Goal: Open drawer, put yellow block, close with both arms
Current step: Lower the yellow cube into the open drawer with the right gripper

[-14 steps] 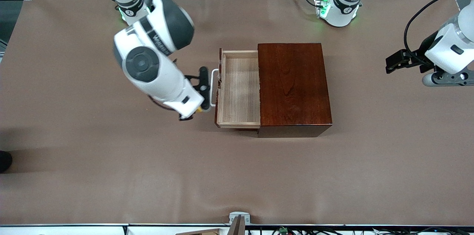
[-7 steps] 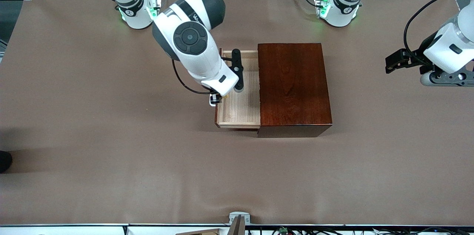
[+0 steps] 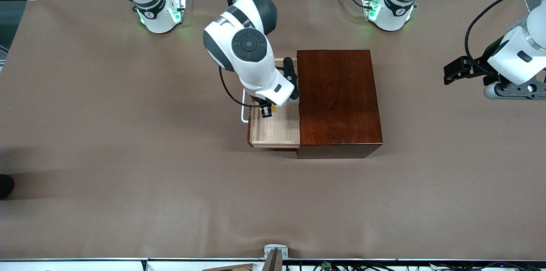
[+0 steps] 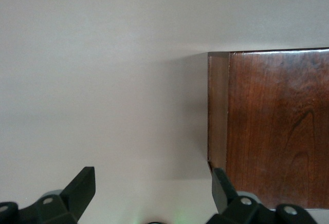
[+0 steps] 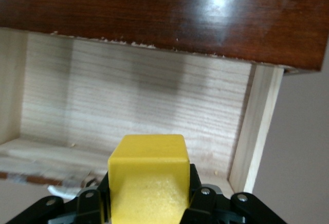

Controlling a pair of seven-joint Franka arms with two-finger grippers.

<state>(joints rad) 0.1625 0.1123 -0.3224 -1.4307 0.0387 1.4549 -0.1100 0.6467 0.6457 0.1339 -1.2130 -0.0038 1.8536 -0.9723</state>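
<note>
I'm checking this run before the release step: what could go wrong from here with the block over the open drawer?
1. The right gripper is shut on the yellow block above the drawer; released from that height, it might bounce or land by the tray's wall.
2. The gripper works close to the wooden box; a drift that way could knock its front edge.
3. The left gripper waits open toward the left arm's end of the table, so it cannot steady the box.
</note>
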